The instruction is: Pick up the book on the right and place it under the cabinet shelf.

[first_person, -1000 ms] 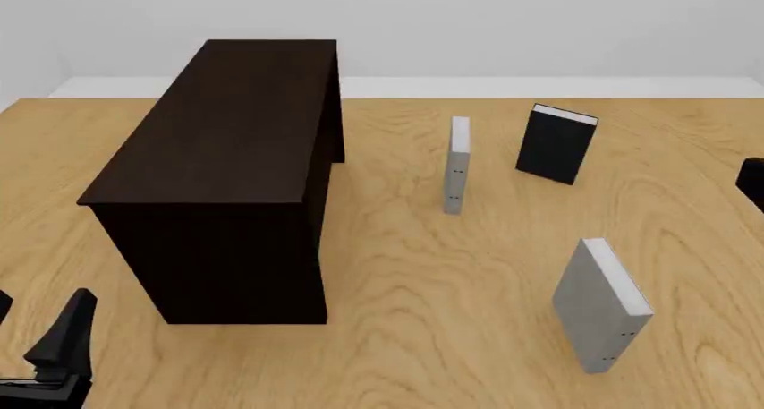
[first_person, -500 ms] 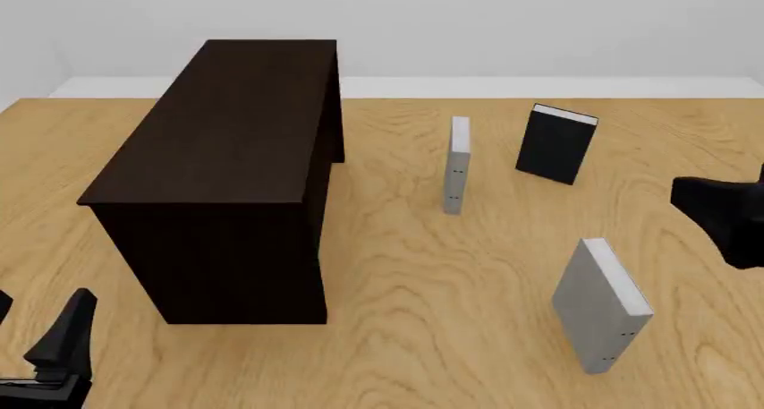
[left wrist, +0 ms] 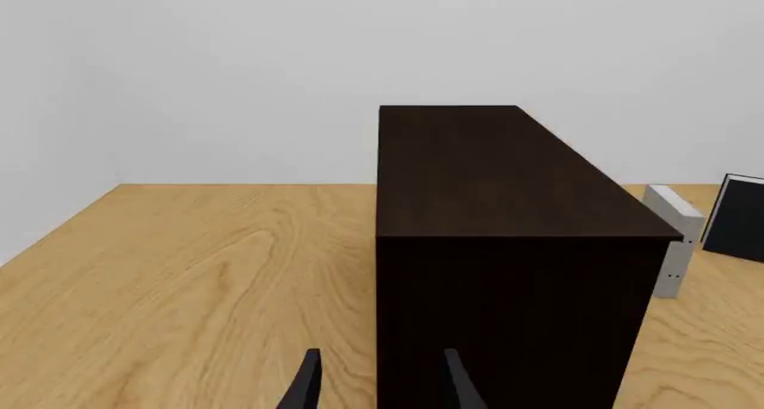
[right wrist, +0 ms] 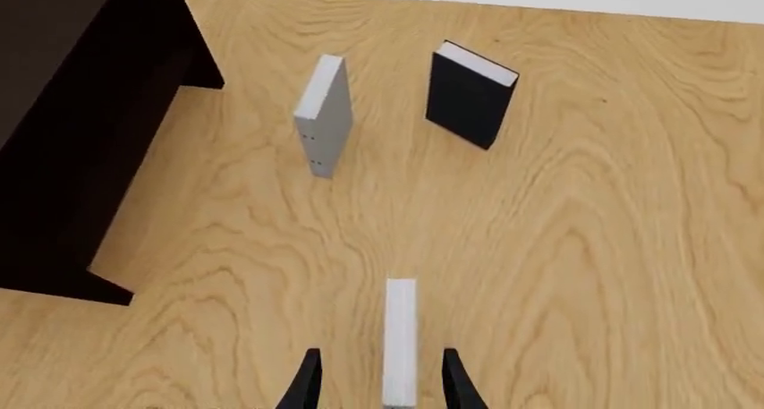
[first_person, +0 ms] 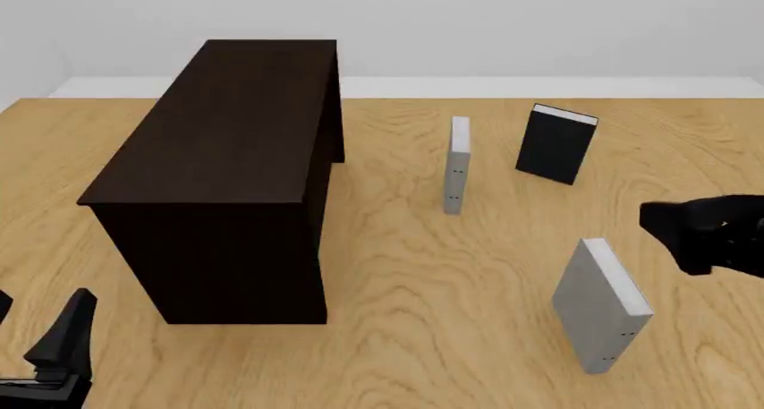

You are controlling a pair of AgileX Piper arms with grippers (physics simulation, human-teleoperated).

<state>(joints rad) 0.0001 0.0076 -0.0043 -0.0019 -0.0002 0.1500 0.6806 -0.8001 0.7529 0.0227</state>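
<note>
The right gripper (first_person: 704, 234) hangs just above and to the right of the grey book (first_person: 600, 303). Its fingers are too dark to make out. The left gripper (first_person: 54, 355) sits low, just left of the cabinet shelf (first_person: 227, 167).

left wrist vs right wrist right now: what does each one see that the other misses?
Left wrist only: the back wall, the cabinet shelf's whole flat top and near end face, and the open left claw low in front of that face.

Right wrist only: the book, standing edge-on in line with the gap of the open right claw, which is not touching it.

Both: the cabinet shelf, the slimmer grey book standing upright, the black book, only partly in the left wrist view, and the wooden table.
</note>
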